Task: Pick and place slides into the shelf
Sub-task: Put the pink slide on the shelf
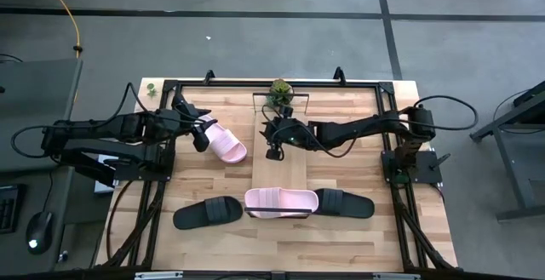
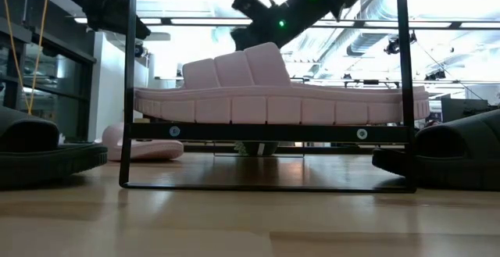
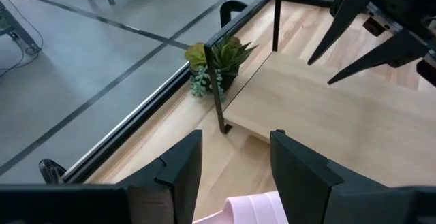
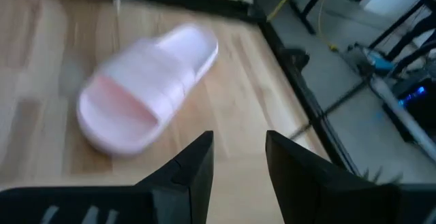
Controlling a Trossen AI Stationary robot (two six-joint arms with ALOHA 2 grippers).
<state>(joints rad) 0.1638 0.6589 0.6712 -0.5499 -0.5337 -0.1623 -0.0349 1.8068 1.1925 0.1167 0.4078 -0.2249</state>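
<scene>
The shelf [image 1: 281, 157] is a narrow light board in a black frame across the table's middle. One pink slide [image 1: 281, 202] lies on its sole on the shelf's near end [image 2: 281, 101]. Black slides lie on the table on either side of it, one left [image 1: 207, 213], one right [image 1: 345, 203]. The second pink slide [image 1: 226, 145] lies flat on the table left of the shelf [image 4: 143, 88]. My left gripper [image 1: 202, 134] is open above that slide's left end [image 3: 252, 210]. My right gripper [image 1: 274, 144] hangs open and empty over the shelf's middle [image 4: 238, 156].
A small potted plant [image 1: 279, 93] stands at the shelf's far end [image 3: 214, 64]. A black metal frame [image 1: 170, 84] runs along the table's edges. Bare board lies between the plant and the pink slide on the shelf.
</scene>
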